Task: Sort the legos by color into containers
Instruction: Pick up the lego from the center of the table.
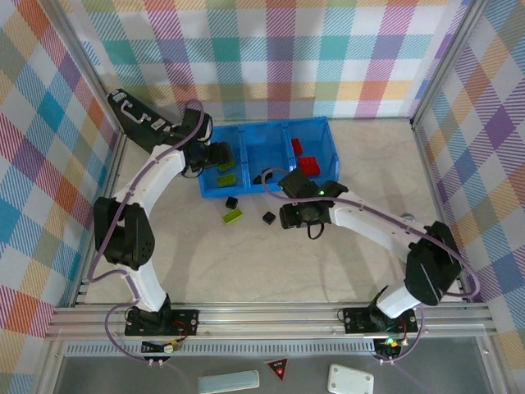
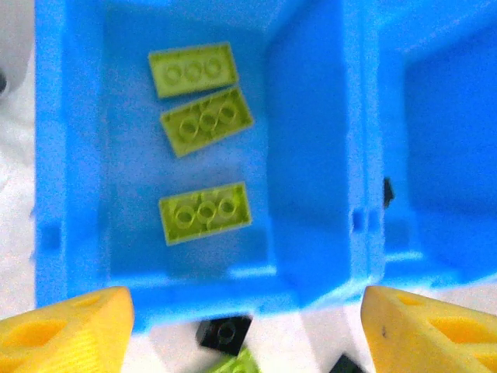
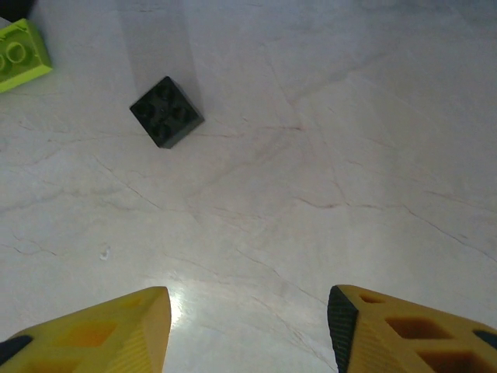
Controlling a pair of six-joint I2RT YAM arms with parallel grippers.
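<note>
The blue tray (image 1: 267, 152), split into three compartments, sits toward twelve o'clock on the table. Its nine o'clock compartment holds three lime-green bricks (image 2: 205, 212) lying flat, studs down, and its three o'clock compartment holds red bricks (image 1: 308, 164). At the tray's six o'clock, two black cubes (image 1: 268, 217) and a loose lime brick (image 1: 233, 216) lie on the table.

— Where's the tray (image 1: 267, 148)?
— Against the table's (image 1: 246, 263) far edge, with the briefcase (image 1: 138, 121) beside it at the far-left corner.
— And the bricks?
— Three oblong bricks (image 2: 203, 211) lie in its left compartment, more bricks (image 1: 308, 164) in the right. Before its near wall sits a cube brick (image 1: 231, 201), a loose oblong brick (image 1: 233, 216) just nearer, and a second cube brick (image 1: 268, 217) right of that.
</note>
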